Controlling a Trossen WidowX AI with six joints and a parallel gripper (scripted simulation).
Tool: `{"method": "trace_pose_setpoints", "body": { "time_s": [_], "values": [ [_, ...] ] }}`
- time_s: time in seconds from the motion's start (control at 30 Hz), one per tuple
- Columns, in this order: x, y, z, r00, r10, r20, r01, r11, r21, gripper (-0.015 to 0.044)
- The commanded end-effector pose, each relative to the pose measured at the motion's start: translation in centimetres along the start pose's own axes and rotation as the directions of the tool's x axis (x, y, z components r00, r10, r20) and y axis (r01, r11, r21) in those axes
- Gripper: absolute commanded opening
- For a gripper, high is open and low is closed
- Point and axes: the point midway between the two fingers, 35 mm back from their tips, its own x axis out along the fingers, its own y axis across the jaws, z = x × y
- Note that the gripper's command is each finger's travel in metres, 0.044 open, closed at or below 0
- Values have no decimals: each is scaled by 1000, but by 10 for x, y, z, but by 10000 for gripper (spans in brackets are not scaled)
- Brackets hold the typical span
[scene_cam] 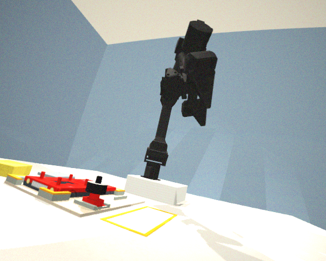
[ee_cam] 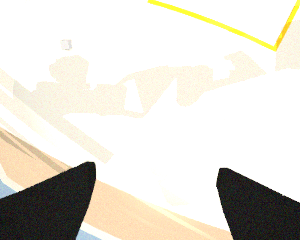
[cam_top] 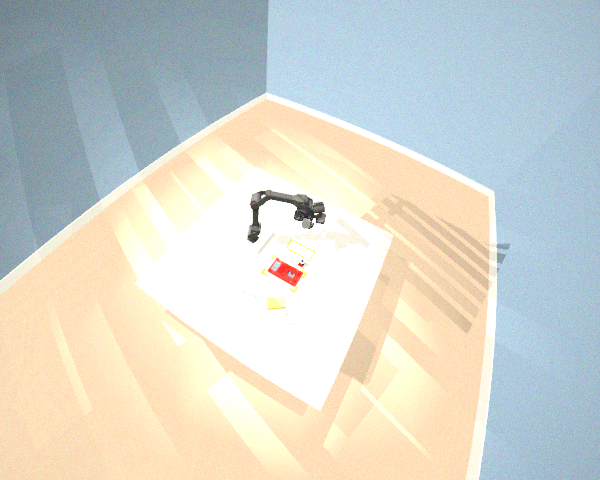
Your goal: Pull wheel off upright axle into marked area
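Observation:
The black wheel sits on its upright axle above a red stand at the near edge of the red assembly board. It shows as a small dark spot in the overhead view. The yellow-outlined marked area lies on the white table beside the board, and also shows in the overhead view and the wrist view. My gripper hangs high in the air, well above and to the right of the wheel, pointing down. Its fingers stand open with nothing between them.
A yellow block lies at the far left behind the board. The arm's white base block stands just behind the marked area. Grey and yellow corner brackets edge the board.

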Motion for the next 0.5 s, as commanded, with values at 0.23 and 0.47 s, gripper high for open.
{"method": "trace_pose_setpoints", "body": {
  "time_s": [0.23, 0.47],
  "values": [
    [32, 12, 123, 960, -133, 248, 92, 981, 168, 300],
    [43, -1, 195, 905, -254, 342, 161, 947, 278, 300]
  ]
}}
